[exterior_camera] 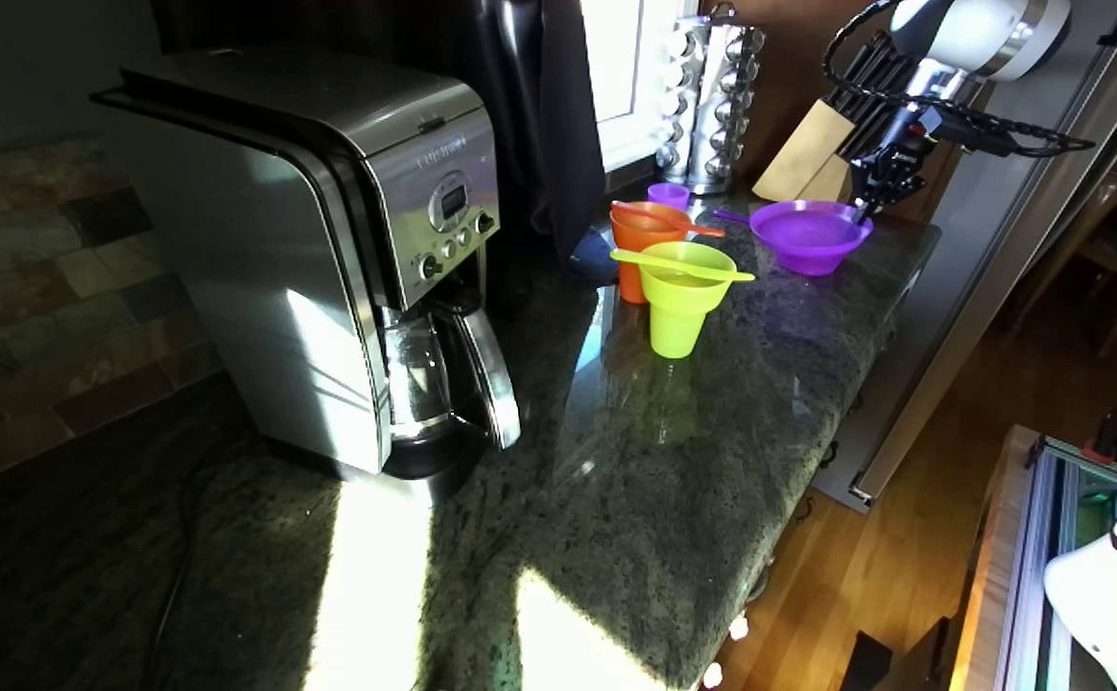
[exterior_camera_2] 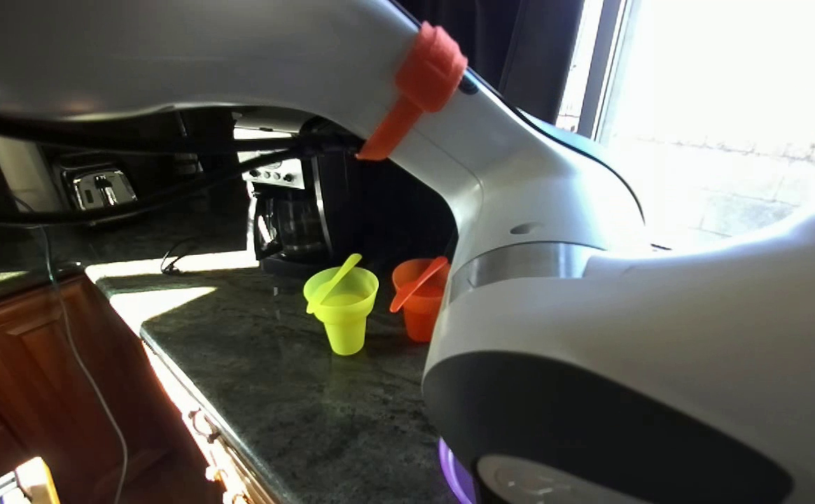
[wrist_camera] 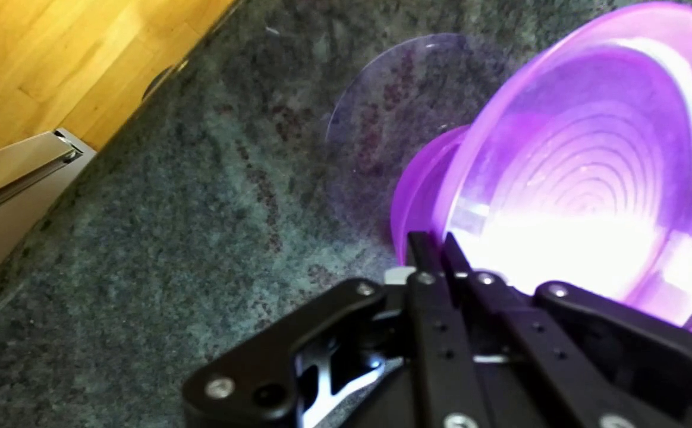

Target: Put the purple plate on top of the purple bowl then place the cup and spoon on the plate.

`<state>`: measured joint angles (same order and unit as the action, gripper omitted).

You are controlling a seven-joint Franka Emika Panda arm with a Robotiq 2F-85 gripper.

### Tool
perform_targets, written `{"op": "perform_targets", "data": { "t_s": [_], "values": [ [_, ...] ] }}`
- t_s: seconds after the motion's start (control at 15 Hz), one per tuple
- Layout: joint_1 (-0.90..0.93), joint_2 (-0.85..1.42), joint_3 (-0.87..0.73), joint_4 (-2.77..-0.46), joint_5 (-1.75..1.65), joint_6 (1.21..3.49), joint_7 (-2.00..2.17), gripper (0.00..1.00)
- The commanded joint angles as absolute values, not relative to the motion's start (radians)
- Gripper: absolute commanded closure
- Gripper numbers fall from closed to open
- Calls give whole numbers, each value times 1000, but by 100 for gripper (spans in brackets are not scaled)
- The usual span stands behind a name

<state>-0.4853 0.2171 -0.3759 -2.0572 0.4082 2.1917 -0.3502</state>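
Fingers [wrist_camera: 422,257] pinch plate [wrist_camera: 584,157] by its rim, most of it beyond the tips, bowl [wrist_camera: 422,185] below them; stacking step, likely, next calling for level, centred seating, then release.

"Any lettering you can read?"
"'Cuisinart' stands on the drip coffee maker [exterior_camera: 280,250], well apart from the fingers [wrist_camera: 422,255]."
"And its display [exterior_camera: 453,200]?"
"Too small to make out."

The purple plate [wrist_camera: 590,154] looks smooth, glossy plastic; the counter [exterior_camera: 674,509], polished stone.
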Motion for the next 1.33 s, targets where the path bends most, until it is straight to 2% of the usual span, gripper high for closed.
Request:
{"op": "perform_targets", "data": {
  "t_s": [0.0,0.93,1.0,1.07,1.27],
  "values": [
    [-516,261,-350,-2012,475,2171,-398,99],
    [-565,324,-325,-1964,497,2157,-405,99],
    [-567,325,-323,-1963,495,2157,-404,79],
    [-567,327,-323,-1962,492,2158,-400,70],
    [-571,327,-323,-1963,488,2159,-398,49]
  ]
}}
